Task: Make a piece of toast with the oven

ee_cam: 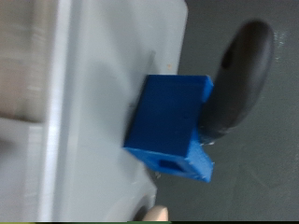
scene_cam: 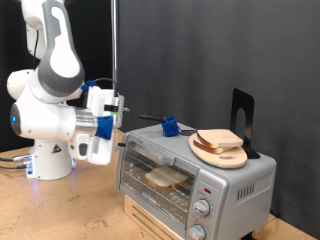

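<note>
The silver toaster oven (scene_cam: 225, 185) stands at the exterior view's lower right, with two round knobs (scene_cam: 201, 208) on its front. A pale slice of toast (scene_cam: 165, 178) lies on the rack inside, seen through the glass door, which looks closed. My gripper (scene_cam: 120, 118) hovers at the oven's upper corner on the exterior view's left, fingers pointing toward the oven, with nothing seen between them. The wrist view shows no fingers. It shows the oven's grey top (ee_cam: 93, 84) with a blue block (ee_cam: 168, 121).
A blue block (scene_cam: 170, 126) with a thin black rod sits on the oven top. A round wooden plate (scene_cam: 232, 158) with two tan slice-shaped pieces (scene_cam: 218, 139) lies on the oven top. A black stand (scene_cam: 243, 115) rises behind it. A black rounded part (ee_cam: 239, 70) sits beside the block.
</note>
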Controlling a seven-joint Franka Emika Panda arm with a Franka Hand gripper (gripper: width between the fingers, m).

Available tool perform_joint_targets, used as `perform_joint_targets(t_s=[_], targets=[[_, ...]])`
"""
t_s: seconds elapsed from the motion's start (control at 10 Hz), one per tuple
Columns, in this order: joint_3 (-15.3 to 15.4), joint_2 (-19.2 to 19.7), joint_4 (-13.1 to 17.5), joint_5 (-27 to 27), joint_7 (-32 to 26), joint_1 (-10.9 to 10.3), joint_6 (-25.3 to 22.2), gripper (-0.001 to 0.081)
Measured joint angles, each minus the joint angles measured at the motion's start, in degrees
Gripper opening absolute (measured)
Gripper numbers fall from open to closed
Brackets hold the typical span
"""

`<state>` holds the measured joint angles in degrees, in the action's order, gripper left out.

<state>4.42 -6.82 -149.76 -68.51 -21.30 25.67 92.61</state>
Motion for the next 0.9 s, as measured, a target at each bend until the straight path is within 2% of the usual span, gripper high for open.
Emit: perform_joint_targets(t_s=[0.3, 0.6, 0.9], targets=[[-2.24, -0.01, 0.02, 2.16, -0.48, 2.86, 0.66, 0.0808], [-2.14, 1.03, 0.85, 1.10, 0.93, 2.87, 1.33, 0.0808], [-1.71, 6.13, 6.52, -3.26, 3.01, 2.77, 3.72, 0.0808]])
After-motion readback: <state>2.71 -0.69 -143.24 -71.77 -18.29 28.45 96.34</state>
